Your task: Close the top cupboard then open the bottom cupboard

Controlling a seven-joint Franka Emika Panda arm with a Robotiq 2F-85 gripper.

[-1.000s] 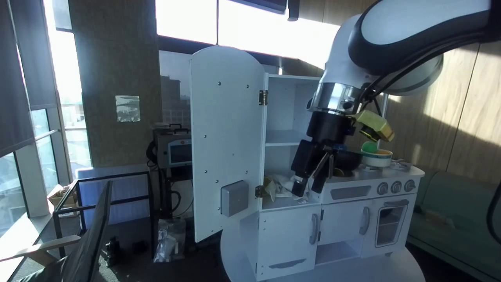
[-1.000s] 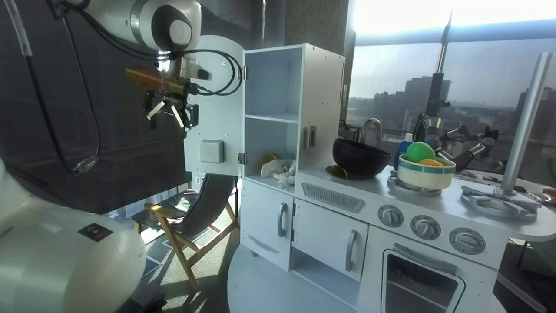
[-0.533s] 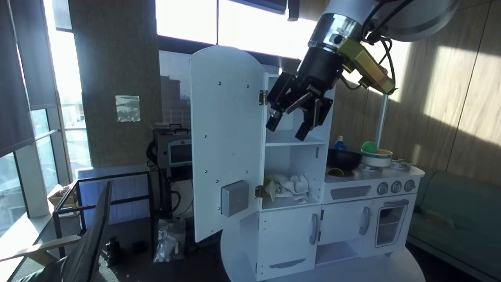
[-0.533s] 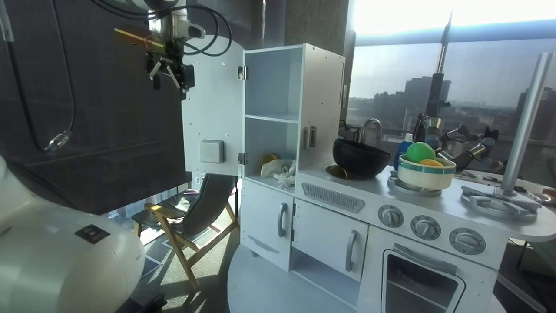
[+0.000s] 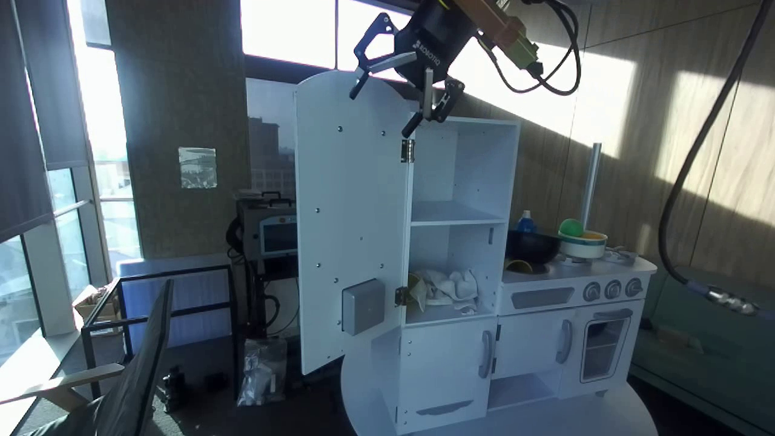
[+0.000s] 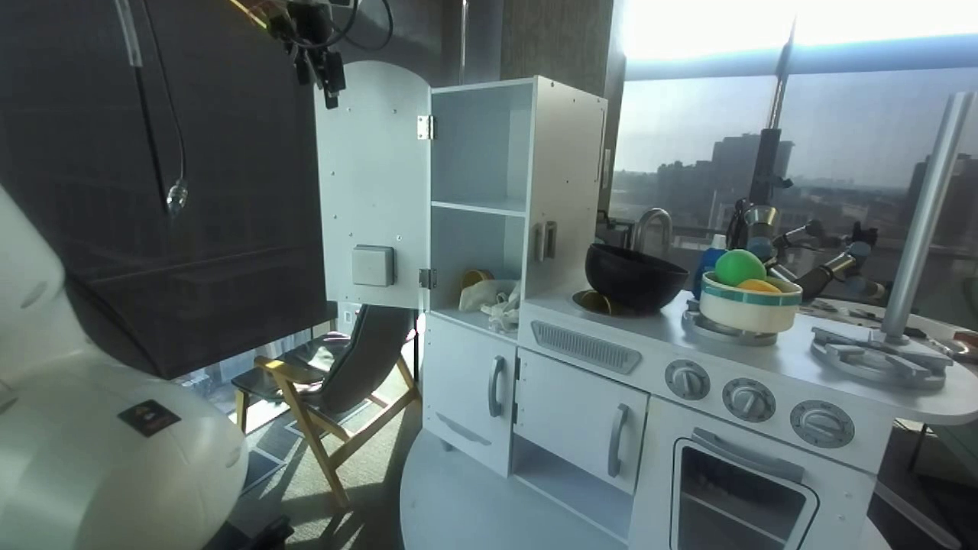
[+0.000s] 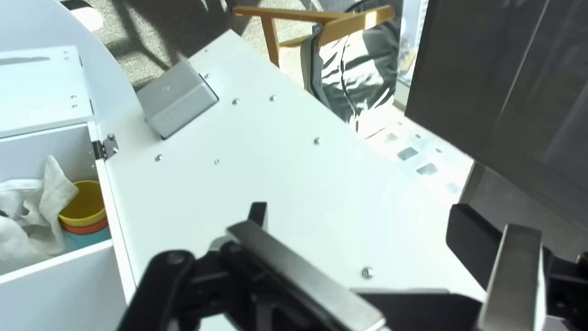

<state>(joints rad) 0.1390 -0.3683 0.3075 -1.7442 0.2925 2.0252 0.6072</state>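
Observation:
The top cupboard stands open. Its tall arched white door is swung out to the side of the shelves and also shows in an exterior view. The small grey panel sits low on the door's inner face. The bottom cupboard's short white door is shut; its grey handle is upright. My gripper is open and empty, high up by the top of the arched door. In the wrist view, my gripper has its fingers wide apart with the door's inner face beyond them.
White cloth and a yellow cup lie on the lower shelf. A black bowl and a pot with a green ball stand on the stove top. A chair stands behind the door. A cable hangs down.
My gripper has risen from in front of the lower shelves to the top of the arched door, and the wrist has turned. Both cupboard doors have stayed put.

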